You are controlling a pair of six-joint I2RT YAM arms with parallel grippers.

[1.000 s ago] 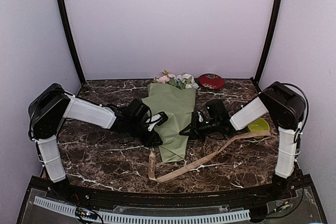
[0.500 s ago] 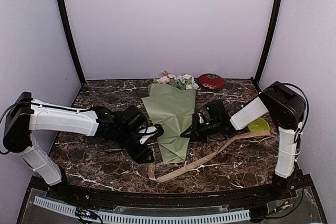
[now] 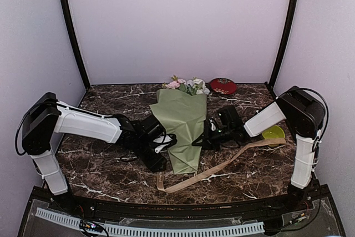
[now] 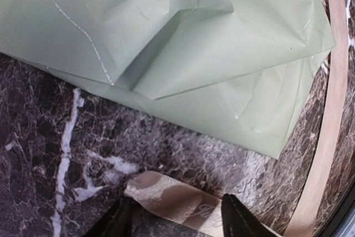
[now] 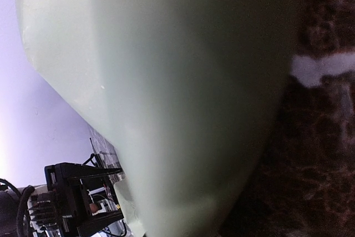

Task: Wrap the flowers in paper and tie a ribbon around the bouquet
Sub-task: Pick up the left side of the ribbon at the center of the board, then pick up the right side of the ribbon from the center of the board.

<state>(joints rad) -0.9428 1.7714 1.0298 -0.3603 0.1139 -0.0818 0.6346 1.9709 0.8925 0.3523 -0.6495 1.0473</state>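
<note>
The bouquet [image 3: 183,129] lies lengthwise in the middle of the table: a sage-green paper [image 4: 166,43] cone with pink and white flowers [image 3: 186,85] at its far end. The tan ribbon [image 3: 222,165] runs from under my right arm round the cone's narrow tip. Its loose end [image 4: 172,198] lies flat on the marble between the fingers [image 4: 236,219] of my left gripper [image 4: 177,217], whose jaws stand apart just left of the tip. My right gripper [image 3: 198,137] is shut on the cone's right paper edge. Paper [image 5: 166,92] fills the right wrist view and hides that gripper's fingers.
A red round dish [image 3: 223,85] sits at the back, right of the flowers. A yellow-green bowl [image 3: 273,132] stands by the right arm. The dark marble table [image 3: 105,165] ends in a black front rail.
My left gripper has opened wider and is now closing on the ribbon end. The left arm moved towards the front rail and is now beside the cone's tip. The right arm stays put.
</note>
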